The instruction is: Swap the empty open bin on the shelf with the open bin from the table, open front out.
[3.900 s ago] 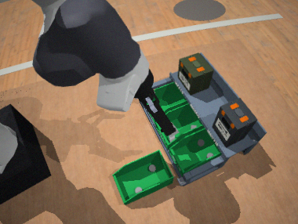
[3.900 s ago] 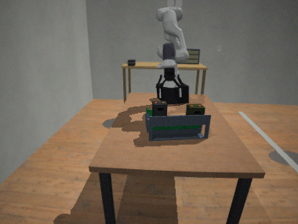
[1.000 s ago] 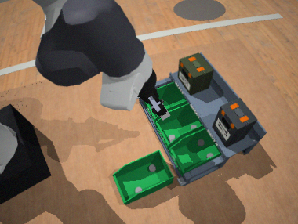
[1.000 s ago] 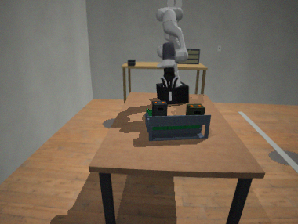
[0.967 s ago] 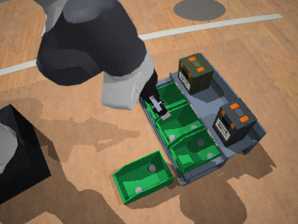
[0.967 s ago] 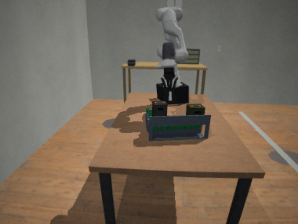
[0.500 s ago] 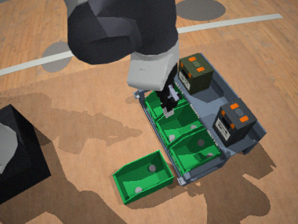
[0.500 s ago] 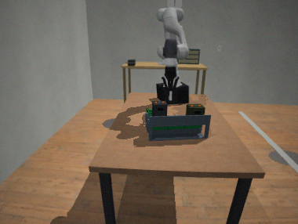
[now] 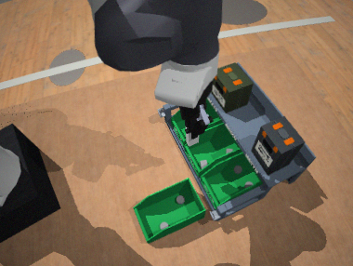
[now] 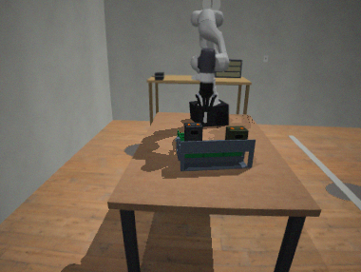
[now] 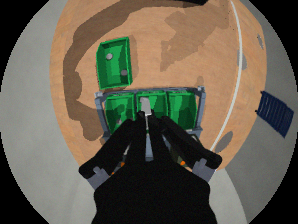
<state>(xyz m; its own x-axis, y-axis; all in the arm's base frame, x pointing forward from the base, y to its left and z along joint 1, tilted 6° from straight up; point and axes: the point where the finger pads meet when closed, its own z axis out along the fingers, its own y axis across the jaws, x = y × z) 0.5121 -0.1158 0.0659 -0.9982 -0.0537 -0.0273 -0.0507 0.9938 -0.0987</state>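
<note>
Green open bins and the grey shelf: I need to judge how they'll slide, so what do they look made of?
The green open bins, like the one on the table, look like moulded plastic: uniform saturated colour, thin walls, matte. The grey shelf looks like painted metal or plastic: flat blue-grey, thin panels, no shine. Neither can be told for sure.

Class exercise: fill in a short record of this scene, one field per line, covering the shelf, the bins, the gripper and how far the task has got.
shelf: grey shelf on the table
bins on shelf: three green, side by side
bin on table: green bin, grey parts inside
gripper: gripper shut, holding nothing, over the shelf bins
on top board: two dark boxes
task: no bin removed yet
</note>
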